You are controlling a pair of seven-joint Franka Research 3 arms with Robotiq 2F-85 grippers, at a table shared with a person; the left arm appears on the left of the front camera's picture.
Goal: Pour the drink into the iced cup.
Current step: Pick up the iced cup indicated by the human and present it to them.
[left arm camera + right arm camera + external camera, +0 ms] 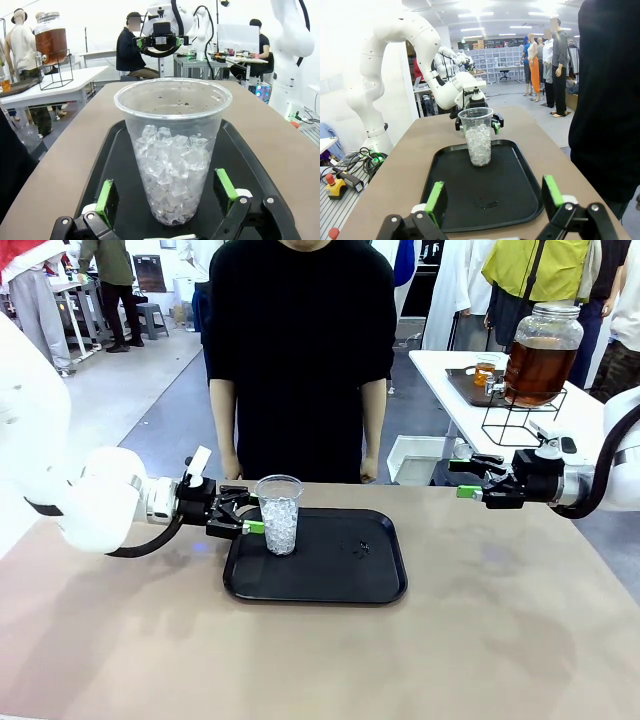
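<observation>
Left gripper [250, 512] is spread wide, one finger on either side of the iced cup [279, 515], around its mid-height. The left wrist view shows what the front view doesn't: a gap between each green pad [106, 196] and the cup wall, so nothing is pinched. The cup is clear plastic, upright and roughly two-thirds full of ice, standing on the left part of the black tray [340, 565]. A person [300, 360] stands behind the tray at the far edge. Right gripper [466, 478] is spread wide and empty, hovering right of the tray. The right wrist view looks along the tray toward the cup [480, 137]. A drink jar [540, 355] sits on a side table, far right.
</observation>
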